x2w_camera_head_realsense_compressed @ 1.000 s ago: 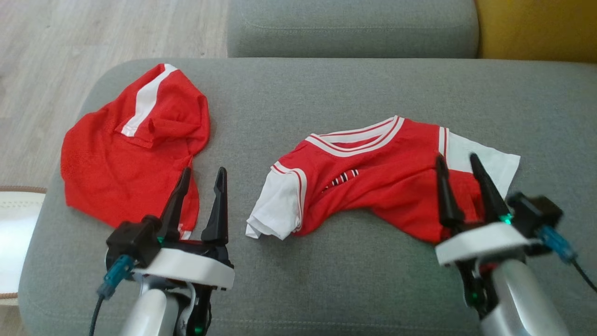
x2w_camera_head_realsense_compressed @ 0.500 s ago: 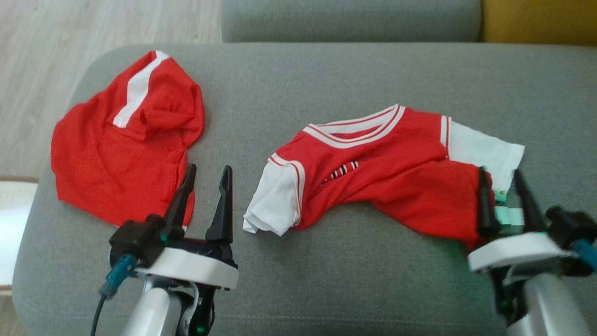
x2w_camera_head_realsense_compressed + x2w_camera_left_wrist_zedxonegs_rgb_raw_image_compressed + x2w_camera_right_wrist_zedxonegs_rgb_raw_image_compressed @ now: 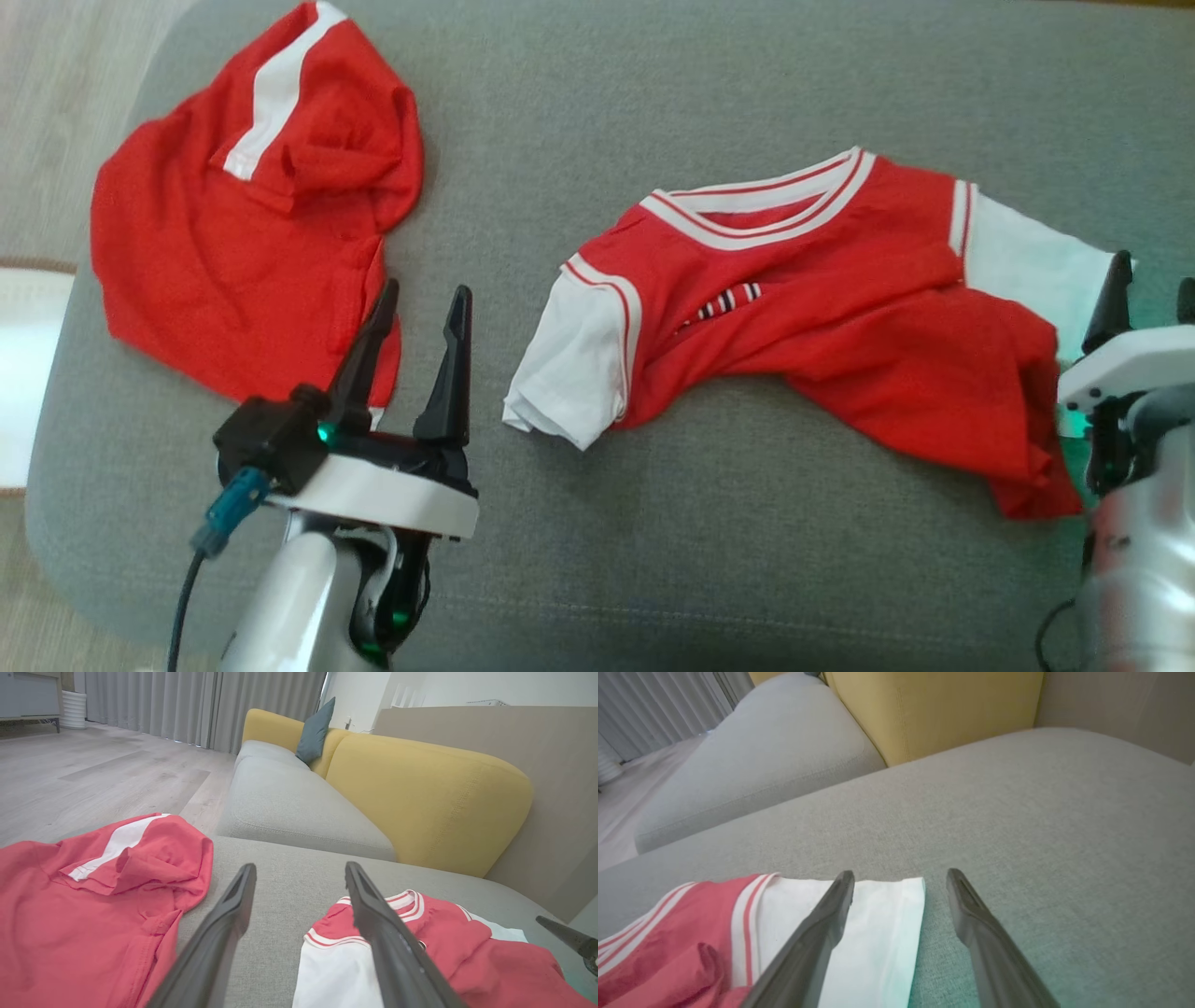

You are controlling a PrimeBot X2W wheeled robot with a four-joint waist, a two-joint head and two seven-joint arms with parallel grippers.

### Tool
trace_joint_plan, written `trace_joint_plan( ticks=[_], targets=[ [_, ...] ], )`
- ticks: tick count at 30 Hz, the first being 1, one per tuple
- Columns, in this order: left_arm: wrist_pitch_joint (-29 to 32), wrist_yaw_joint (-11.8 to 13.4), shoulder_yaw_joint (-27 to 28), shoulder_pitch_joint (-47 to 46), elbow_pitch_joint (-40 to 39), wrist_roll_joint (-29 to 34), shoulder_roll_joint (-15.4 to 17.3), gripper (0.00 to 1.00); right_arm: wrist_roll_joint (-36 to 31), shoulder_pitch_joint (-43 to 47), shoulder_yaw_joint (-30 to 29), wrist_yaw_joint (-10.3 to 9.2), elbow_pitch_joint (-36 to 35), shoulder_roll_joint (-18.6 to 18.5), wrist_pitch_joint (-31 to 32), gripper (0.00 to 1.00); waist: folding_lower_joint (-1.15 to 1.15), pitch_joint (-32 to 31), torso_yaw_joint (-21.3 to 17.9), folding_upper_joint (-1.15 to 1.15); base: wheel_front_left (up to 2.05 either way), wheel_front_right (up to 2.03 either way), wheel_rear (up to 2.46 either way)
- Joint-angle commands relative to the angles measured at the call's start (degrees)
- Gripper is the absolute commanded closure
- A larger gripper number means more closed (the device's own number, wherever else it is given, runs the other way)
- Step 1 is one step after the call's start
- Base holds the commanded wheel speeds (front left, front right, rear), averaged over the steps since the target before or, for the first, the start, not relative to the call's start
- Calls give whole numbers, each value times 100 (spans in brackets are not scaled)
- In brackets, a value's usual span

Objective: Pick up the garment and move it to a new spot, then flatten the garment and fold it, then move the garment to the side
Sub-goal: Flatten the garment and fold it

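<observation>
A red T-shirt (image 3: 822,308) with white sleeves and a striped collar lies crumpled on the grey cushion (image 3: 653,93), right of centre. Red shorts (image 3: 233,252) with a white stripe lie bunched at the cushion's left end. My left gripper (image 3: 425,289) stands open between the two garments, its fingertips at the shorts' lower edge, touching neither; the left wrist view has the shorts (image 3: 70,905) left and the shirt (image 3: 490,961) right of this gripper (image 3: 300,868). My right gripper (image 3: 1156,271) is open at the shirt's right white sleeve (image 3: 878,933), one finger over the sleeve's end, the other over bare cushion (image 3: 900,873).
A second grey seat cushion (image 3: 289,807) and a yellow backrest (image 3: 420,798) lie beyond the work cushion. Wooden floor (image 3: 93,770) runs off to the left. A white object (image 3: 28,373) sits at the cushion's left edge. Bare cushion lies in front of the garments.
The camera has tipped down and closer. My right gripper has moved right, from over the shirt's red hem to beside the white sleeve. The left gripper has moved slightly and come down a little.
</observation>
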Motion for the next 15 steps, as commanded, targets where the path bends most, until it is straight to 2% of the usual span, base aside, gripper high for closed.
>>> trace_joint_plan(
  ticks=[1, 12, 13, 14, 15],
  targets=[
    [-35, -16, 173, -274, -174, 22, 14, 0, -269, -389, -111, 43, 102, -20, 64, 0, 0, 118, 71, 0, 0, 0, 0],
    [-35, -60, 197, -413, -146, 0, 14, 0, -1200, -1329, -1366, 43, 1590, -20, 175, 0, 0, 355, 141, 0, 0, 0, 0],
    [-35, -61, 197, -423, -145, -5, 14, 0, -1270, -1392, -1429, 43, 1682, -20, 147, 62, 0, 367, 144, 0, 0, 0, 0],
    [-35, -61, 197, -423, -145, -5, 14, 0, -1270, -1392, -1429, 43, 1682, -20, 147, 62, 0, 367, 144, 0, 0, 0, 0],
    [-35, -60, 194, -432, -144, -12, 14, 0, -1368, -1446, -1462, 43, 1734, -20, 80, 100, 0, 378, 148, 0, 0, 0, 0]
  ],
)
